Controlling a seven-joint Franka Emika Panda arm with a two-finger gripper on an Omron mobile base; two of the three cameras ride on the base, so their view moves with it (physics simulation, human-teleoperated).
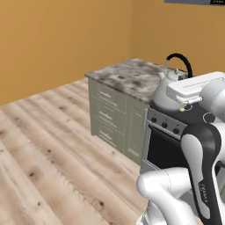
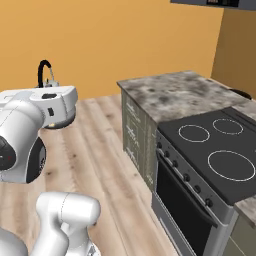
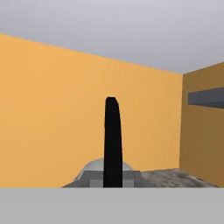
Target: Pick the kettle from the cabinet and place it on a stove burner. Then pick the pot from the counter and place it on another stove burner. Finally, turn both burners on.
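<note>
Left base view: kettle [image 1: 167,94] aloft at the cooktop's [image 1: 198,115] near-left edge, right of the counter [image 1: 129,78], carried by its arched handle [image 1: 180,60] so the body hangs upright for setting on a burner, judging by the task.

Right base view: kettle's handle [image 2: 44,69] rising behind the white hand, left of the counter [image 2: 172,92]; cooktop [image 2: 220,146] and its ring burners [image 2: 231,164] bare, well apart to the right.

Hand view: black handle [image 3: 113,144] upright in the middle, grey body [image 3: 107,170] below. Gripper fingertips visible on both sides; clenched, apparently gripping that handle.
</note>
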